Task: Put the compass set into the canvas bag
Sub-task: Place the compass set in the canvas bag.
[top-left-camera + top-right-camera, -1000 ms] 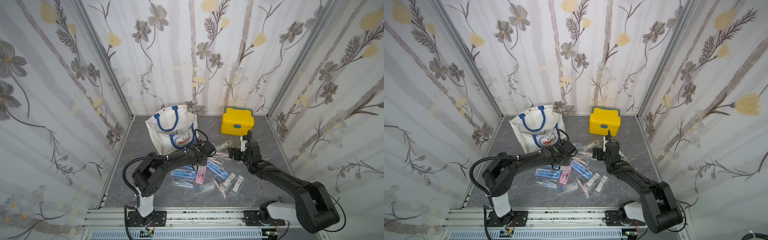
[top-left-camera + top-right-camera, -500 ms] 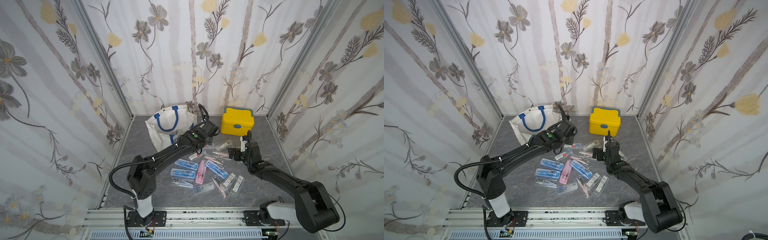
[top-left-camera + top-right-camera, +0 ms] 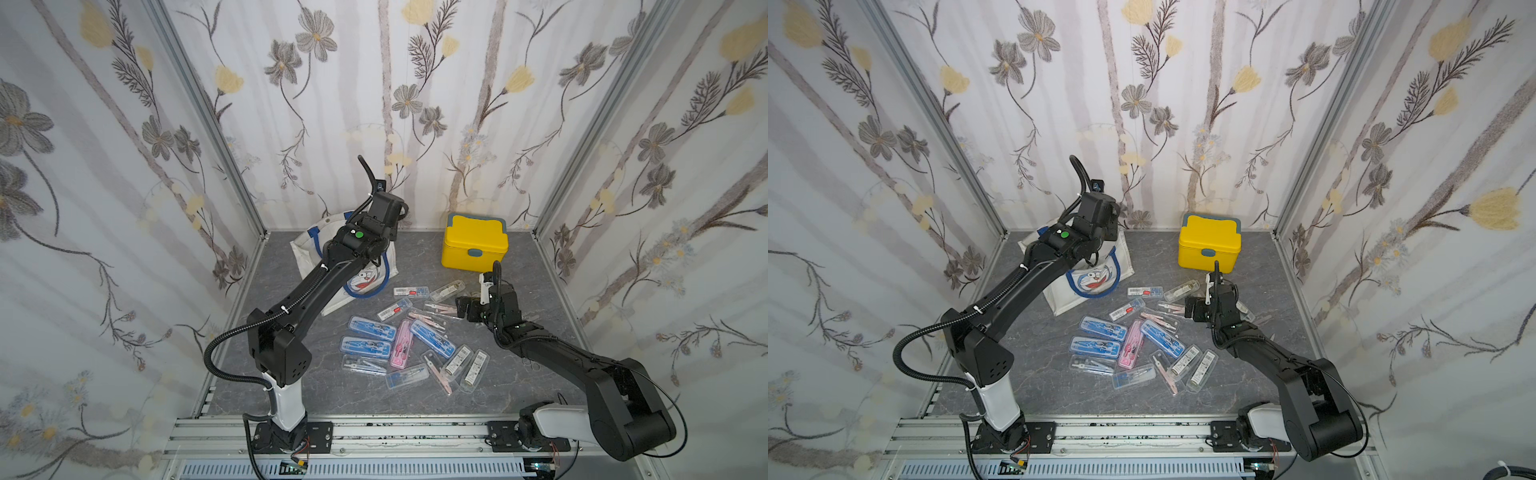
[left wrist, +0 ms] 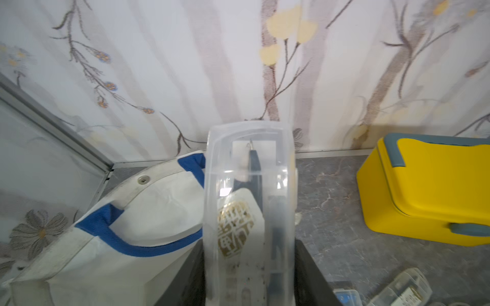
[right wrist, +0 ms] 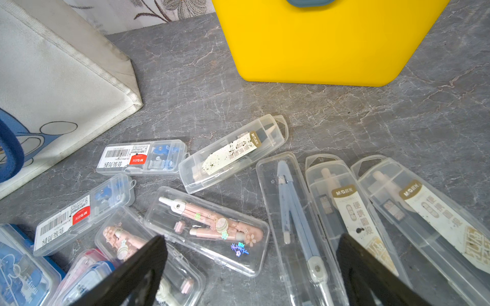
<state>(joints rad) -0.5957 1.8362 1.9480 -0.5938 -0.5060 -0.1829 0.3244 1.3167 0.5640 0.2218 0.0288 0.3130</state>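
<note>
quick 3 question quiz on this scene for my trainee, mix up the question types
1. True or false: the left gripper is shut on a clear compass case.
2. Multiple choice: the right gripper has its jaws A) open, holding nothing; B) shut on a bag handle; C) shut tight and empty.
3. Short answer: what colour are the handles of the canvas bag?

Key: 1 true; 2 A; 3 blue.
</note>
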